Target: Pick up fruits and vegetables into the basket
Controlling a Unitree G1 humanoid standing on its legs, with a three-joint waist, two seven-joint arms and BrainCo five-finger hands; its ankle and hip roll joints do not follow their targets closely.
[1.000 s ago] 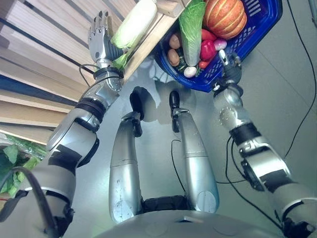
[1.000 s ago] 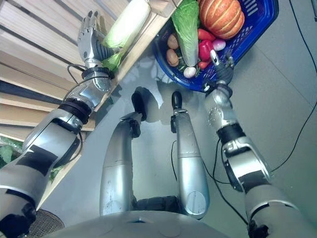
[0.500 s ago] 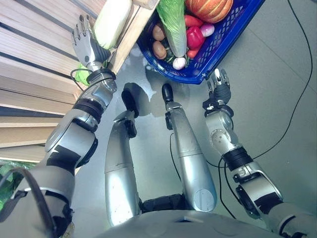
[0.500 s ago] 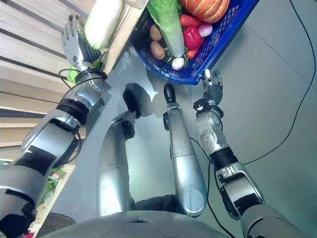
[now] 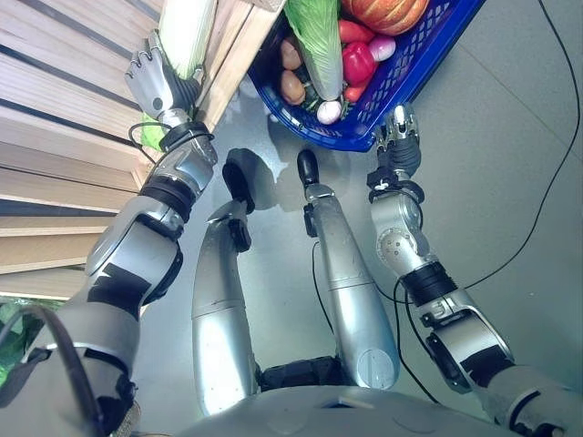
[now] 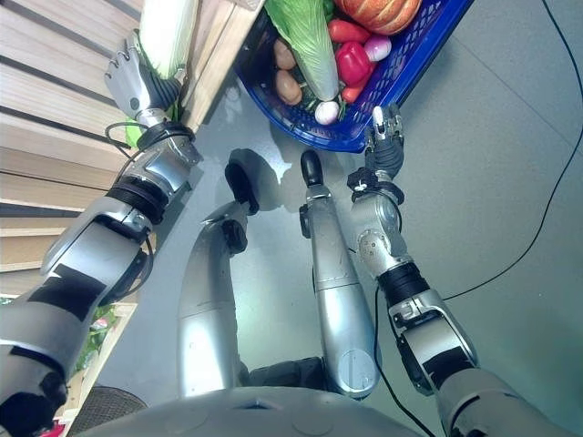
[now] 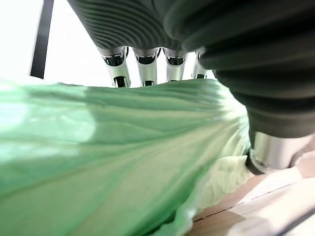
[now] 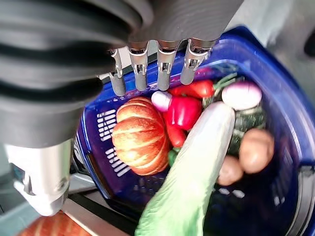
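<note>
Looks like the step rn is grabbing the cabbage [image 5: 185,32] on the wooden shelf [image 5: 230,41]: left hand [image 5: 150,80] lies against it, fingers curled round it, so next it needs to lift and swing over to the blue basket [image 5: 414,64] on the floor. Right hand [image 5: 398,137] sits at the rim, fingers straight, holding nothing. Basket count afaict: 1 pumpkin [image 8: 140,135], 1 cabbage, 2 potatoes [image 5: 292,87], couple red peppers [image 5: 361,64], 2 pale onion-ish bulbs [image 8: 241,94].

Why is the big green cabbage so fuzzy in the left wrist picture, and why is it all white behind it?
Left wrist view: the cabbage sits too close to focus, and bright glare whitens the background. Right wrist view: the pumpkin in the basket looks sharper; the dark hand cover is blurred.
</note>
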